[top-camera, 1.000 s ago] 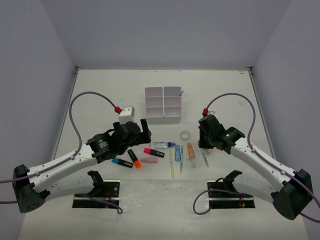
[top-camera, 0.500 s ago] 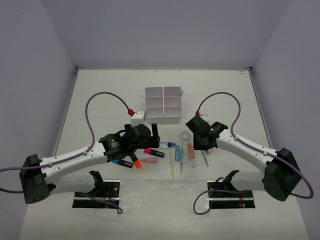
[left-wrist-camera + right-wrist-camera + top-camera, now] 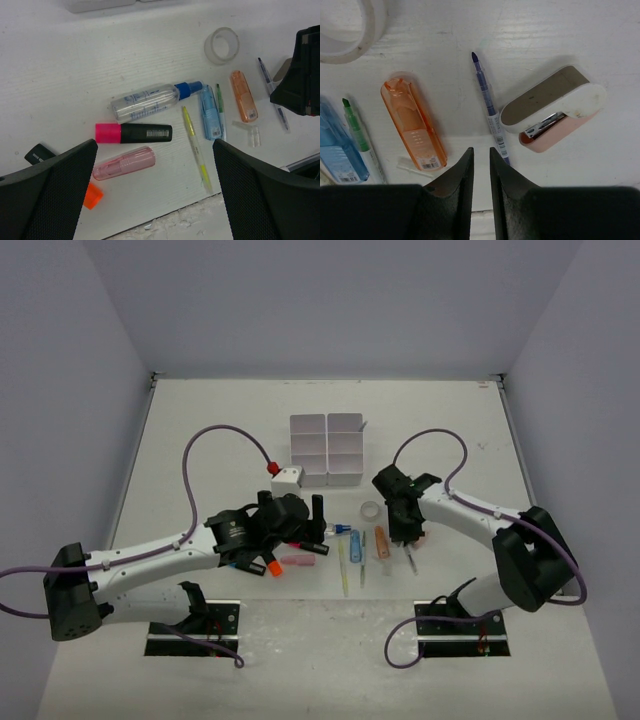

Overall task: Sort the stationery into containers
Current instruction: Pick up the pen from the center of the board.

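The white organiser tray (image 3: 327, 478) stands at the table's middle back. The stationery lies in a row in front of it. My left gripper (image 3: 312, 520) hangs wide open and empty (image 3: 154, 147) over the pink-ended highlighter (image 3: 134, 133), the pink eraser (image 3: 124, 163), the blue-capped glue pen (image 3: 150, 100) and a yellow pen (image 3: 196, 149). My right gripper (image 3: 410, 533) is shut and empty (image 3: 481, 155), low over the table between an orange case (image 3: 415, 125) and a purple pen (image 3: 490, 112). The tape ring (image 3: 371, 511) lies just left of it.
A pink and white stapler (image 3: 552, 107) lies right of the purple pen. A blue item (image 3: 210, 112) and a green pen (image 3: 220, 110) lie beside the orange case. An orange-ended highlighter (image 3: 272, 566) sits under the left arm. The table's front edge is close in front of the row.
My left arm has reached right, its open gripper now over the pink highlighter. My right gripper has moved down toward the pens beside the stapler.
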Motion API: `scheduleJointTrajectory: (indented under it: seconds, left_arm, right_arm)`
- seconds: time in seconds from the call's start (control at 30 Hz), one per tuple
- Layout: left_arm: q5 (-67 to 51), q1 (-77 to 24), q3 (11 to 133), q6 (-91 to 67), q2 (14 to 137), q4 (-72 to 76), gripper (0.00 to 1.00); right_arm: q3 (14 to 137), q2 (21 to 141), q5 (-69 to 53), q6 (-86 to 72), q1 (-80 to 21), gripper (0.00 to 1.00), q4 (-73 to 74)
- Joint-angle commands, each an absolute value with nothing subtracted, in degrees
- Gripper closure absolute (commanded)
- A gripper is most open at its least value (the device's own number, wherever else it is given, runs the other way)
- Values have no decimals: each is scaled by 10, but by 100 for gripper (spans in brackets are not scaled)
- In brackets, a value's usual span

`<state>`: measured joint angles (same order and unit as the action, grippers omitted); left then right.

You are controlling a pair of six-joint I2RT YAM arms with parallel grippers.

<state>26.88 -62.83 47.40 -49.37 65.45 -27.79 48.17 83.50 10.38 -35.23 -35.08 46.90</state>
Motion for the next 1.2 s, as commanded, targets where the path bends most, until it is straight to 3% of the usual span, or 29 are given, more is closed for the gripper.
scheduleJointTrajectory:
  seconds: [0.0, 1.17]
  left_arm:
    - [264, -633, 497, -468, 640, -258, 0]
    - [214, -633, 459, -412, 640, -194, 0]
  right_arm:
    - [503, 867, 79, -338, -340, 79, 472]
    - [551, 946, 140, -337, -330, 71, 541]
